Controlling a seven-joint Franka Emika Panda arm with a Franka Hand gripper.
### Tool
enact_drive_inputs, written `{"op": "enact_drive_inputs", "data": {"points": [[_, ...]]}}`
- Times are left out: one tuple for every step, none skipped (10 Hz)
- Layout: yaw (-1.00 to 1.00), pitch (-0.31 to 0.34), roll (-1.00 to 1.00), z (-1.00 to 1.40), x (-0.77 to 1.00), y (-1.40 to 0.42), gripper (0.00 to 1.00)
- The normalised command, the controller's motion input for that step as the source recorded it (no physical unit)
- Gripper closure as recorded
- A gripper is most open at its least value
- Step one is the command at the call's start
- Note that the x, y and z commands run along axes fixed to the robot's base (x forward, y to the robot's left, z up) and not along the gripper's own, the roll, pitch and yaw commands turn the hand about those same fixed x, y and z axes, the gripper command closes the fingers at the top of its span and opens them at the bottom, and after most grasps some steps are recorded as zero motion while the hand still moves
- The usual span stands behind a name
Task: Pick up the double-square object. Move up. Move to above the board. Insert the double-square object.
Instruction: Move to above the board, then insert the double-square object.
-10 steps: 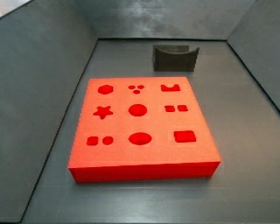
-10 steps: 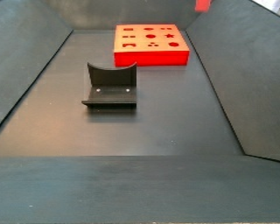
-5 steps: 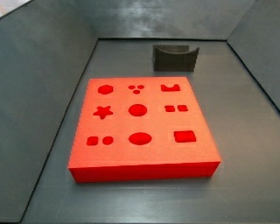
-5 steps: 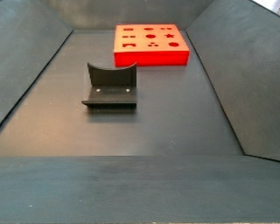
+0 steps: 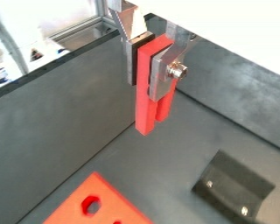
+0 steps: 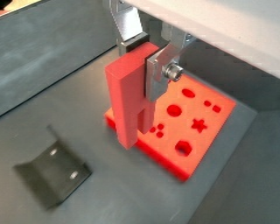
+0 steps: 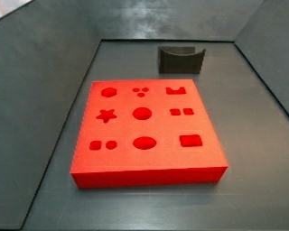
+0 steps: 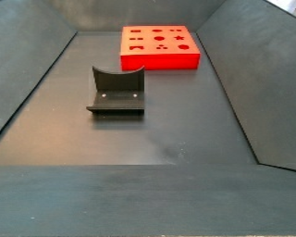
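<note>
The gripper (image 5: 152,59) is squeezing its 2 flat silver fingers (image 6: 168,63) on the top part of the double-square object (image 5: 152,94), a slim red block that is hanging straight down from them. In both wrist views the block is hanging in the air, well above the dark floor (image 5: 73,122), not touching anything. So the picking up looks done, and the moving up looks done or almost done. In a wrist view the board (image 6: 187,124) is showing behind and under the block, and the block seems to be over its near edge, not yet over a hole. Neither side view is showing the gripper or the block, so they are up out of those pictures. The side views are showing the board (image 7: 144,122) lying flat with all its holes empty, and the dark grey holder (image 8: 116,91) standing apart from it with nothing in it. What is left is going over the board, lining up with the 2 small squares (image 7: 182,112), and pushing the block in.
</note>
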Motion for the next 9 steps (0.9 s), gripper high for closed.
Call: {"op": "enact_drive_inputs", "data": {"points": [[0.01, 0.121, 0.01, 0.02, 0.18, -1.00, 1.00], [0.01, 0.128, -0.01, 0.03, 0.20, -1.00, 1.00], [0.01, 0.130, 0.01, 0.04, 0.21, -1.00, 1.00], [0.01, 0.134, 0.00, 0.05, 0.24, -1.00, 1.00], [0.00, 0.144, 0.01, 0.04, 0.19, -0.66, 1.00], [0.01, 0.140, 0.01, 0.04, 0.16, -0.48, 1.00], [0.01, 0.110, 0.02, 0.02, 0.09, -0.20, 1.00], [0.00, 0.000, 0.01, 0.00, 0.00, 0.00, 1.00], [0.00, 0.000, 0.00, 0.00, -0.04, -0.02, 1.00]]}}
